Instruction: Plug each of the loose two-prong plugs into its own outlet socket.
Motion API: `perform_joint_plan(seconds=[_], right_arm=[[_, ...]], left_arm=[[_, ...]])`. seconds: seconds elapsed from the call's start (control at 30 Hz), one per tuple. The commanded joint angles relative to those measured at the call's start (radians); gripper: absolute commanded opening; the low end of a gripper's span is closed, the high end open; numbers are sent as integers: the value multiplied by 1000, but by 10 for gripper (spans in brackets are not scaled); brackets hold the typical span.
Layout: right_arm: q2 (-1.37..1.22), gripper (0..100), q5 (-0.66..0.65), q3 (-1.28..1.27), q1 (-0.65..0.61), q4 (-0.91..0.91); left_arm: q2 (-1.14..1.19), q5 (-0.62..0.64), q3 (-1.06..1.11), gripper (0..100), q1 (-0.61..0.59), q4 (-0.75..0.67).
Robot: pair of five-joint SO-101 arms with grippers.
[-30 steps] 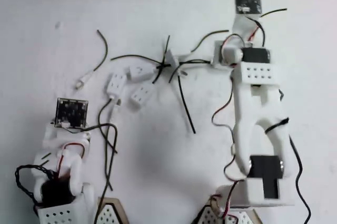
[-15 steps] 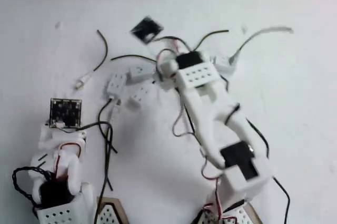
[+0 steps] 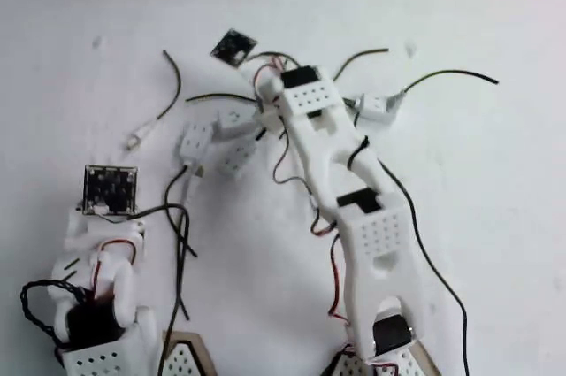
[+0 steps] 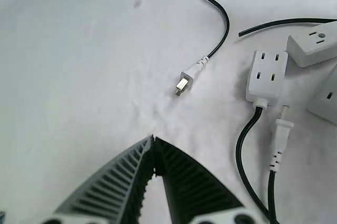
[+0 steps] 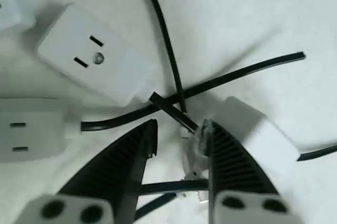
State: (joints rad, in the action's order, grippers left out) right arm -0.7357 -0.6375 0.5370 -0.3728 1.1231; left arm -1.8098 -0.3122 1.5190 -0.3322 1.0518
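Observation:
Three white outlet blocks (image 3: 196, 139) (image 3: 234, 119) (image 3: 237, 157) lie together left of centre. A loose white plug (image 4: 184, 81) on a short black cord rests ahead of my left gripper (image 4: 154, 147), which is shut and empty; in the high view this plug (image 3: 137, 139) lies left of the blocks. A second plug (image 4: 278, 134) lies beside the corded outlet (image 4: 267, 71). My right gripper (image 5: 180, 126) is open over crossed cords, with a small plug (image 5: 192, 150) against one finger (image 5: 224, 150). A three-hole outlet (image 5: 89, 60) sits just beyond.
A white block (image 5: 258, 134) presses against the outside of the right finger. Another white piece (image 3: 376, 106) with a black cord trailing right lies beside the right arm (image 3: 336, 164). The left arm (image 3: 102, 252) sits at the near left corner. Loose cords cross the centre.
The right arm has swung left from the back right to the outlet cluster. The cord at the right shifted with it. The left arm has hardly moved.

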Motion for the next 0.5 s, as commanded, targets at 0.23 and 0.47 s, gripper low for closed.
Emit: perform_joint_plan(seconds=[0.23,0.47], right_arm=[[-205,166,-2,540,156,317],[-239,166,0,755,85,529]], left_arm=[[-10,6,-9,24,-5,-18],[-10,6,-9,24,-5,-18]])
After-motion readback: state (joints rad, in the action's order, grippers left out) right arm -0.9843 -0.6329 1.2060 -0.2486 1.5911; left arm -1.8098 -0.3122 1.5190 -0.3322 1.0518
